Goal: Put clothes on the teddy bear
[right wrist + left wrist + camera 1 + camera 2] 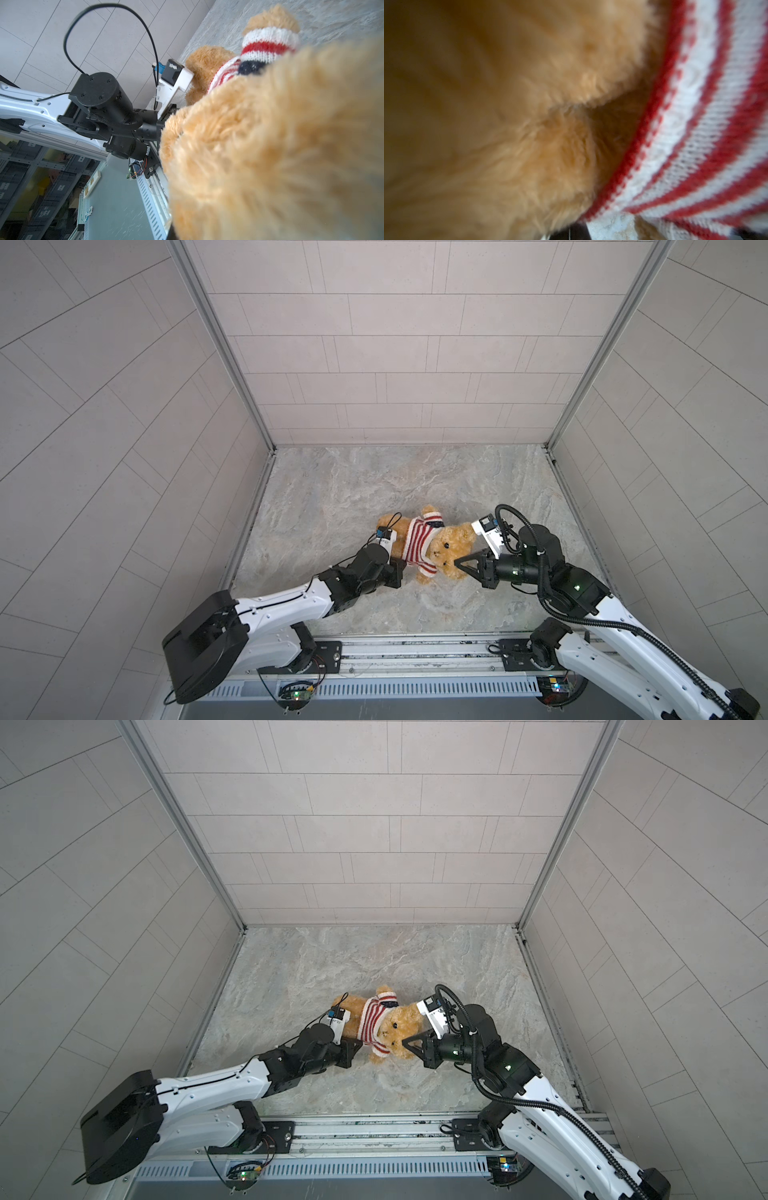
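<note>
At left gripper [400,569]: closed beside sweater [415,543] hem; what it grips is hidden.
At right gripper [460,563]: closed, tip against bear [455,543] head.
Step, likely: ease hem toward legs, head steadied.

Grey marble-look tabletop [374,481], teddy bear [451,549] lying on it nr front-centre, on its back, head twd right, legs twd left, red/white striped sweater [417,545] over torso & arms, rest of surface bare.
</note>
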`<state>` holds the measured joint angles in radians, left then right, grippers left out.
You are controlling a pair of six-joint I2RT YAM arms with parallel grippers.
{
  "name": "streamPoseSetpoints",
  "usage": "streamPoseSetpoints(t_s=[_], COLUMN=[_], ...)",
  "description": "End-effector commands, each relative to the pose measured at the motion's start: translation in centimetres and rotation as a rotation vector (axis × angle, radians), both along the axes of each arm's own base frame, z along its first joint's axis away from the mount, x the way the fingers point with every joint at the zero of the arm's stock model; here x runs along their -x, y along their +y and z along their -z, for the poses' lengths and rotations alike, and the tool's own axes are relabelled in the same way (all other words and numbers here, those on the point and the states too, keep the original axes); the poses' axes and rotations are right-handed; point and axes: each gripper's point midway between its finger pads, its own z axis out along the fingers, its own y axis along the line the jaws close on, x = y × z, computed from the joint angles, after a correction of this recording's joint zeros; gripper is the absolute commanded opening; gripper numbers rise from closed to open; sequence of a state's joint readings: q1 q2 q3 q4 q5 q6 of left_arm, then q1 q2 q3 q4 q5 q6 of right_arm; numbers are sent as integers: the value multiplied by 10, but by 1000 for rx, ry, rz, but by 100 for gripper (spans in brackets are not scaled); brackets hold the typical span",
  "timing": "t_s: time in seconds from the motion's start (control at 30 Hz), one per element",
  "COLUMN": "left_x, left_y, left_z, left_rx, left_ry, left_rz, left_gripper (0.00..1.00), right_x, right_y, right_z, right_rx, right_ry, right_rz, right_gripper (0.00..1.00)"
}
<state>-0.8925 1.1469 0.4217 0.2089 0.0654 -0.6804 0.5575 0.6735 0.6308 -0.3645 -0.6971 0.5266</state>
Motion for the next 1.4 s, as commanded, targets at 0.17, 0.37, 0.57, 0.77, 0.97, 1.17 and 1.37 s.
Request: streamPoseSetpoints(t_s=[0.17,0.37,0.57,0.77,0.97,1.17,1.37], left_x=[17,24,18,-1,-5,-2,-1], left_y=[13,30,31,32,25,26,36], left_z=[-31,-59,-88,-89,-86,-80,-71], left_rx=[48,16,0,0,31,61,79], left_ry=[-61,-117,-168,-150,-132,-112,-96], left_rz=[52,58,53,6,12,9,-16], left_gripper=[32,38,38,33,21,0,0], right_x=[4,8,25,34,33,31,29], right_y=[2,6,13,20,21,18,15], right_z=[-13,-7,-16,-5,-10,-10,-7], right_rx=[8,12,-3,53,53,67,97], right_ry=[-95,-135,-220,-234,-263,-281,-287], right_rz=[-58,-112,-197,-255,-249,-236,-231], right_gripper=[0,0,0,0,0,0,0])
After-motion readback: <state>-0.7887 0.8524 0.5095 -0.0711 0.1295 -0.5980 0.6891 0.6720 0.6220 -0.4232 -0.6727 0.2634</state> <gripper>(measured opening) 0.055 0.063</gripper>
